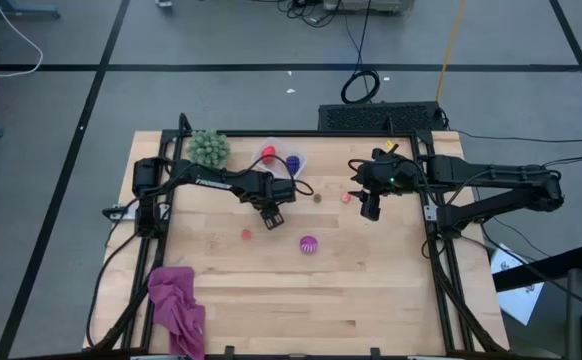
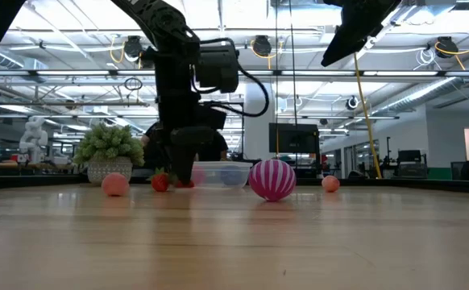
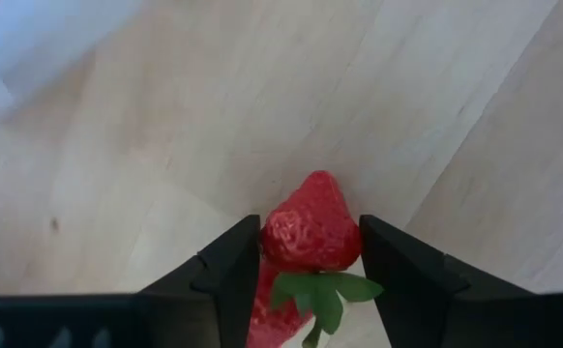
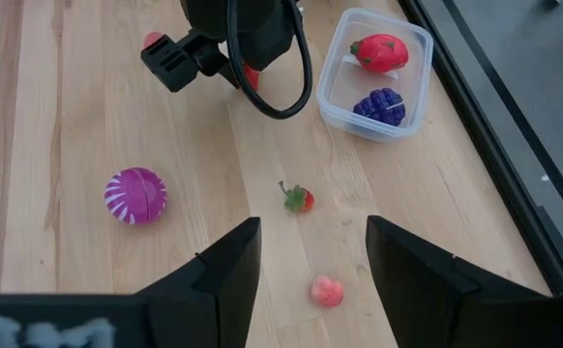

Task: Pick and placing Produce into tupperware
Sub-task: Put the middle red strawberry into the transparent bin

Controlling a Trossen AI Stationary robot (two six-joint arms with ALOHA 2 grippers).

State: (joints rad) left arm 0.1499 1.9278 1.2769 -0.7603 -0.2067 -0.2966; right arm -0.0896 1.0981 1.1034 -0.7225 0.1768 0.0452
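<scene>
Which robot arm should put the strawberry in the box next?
The left. The left gripper already has the strawberry between its fingers, close to the tupperware. The right gripper hangs open above the table, holding nothing.

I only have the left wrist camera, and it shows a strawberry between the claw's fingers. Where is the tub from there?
Observer: The tub lies between the left claw, shut on the strawberry, and the table's far edge, right of the green plant.
Operator: Anything in it already?
Observer: Yes, a red piece and a purple piece.
Operator: Where's the other arm?
Observer: The right claw hangs open above the table, near a pink fruit.
</scene>
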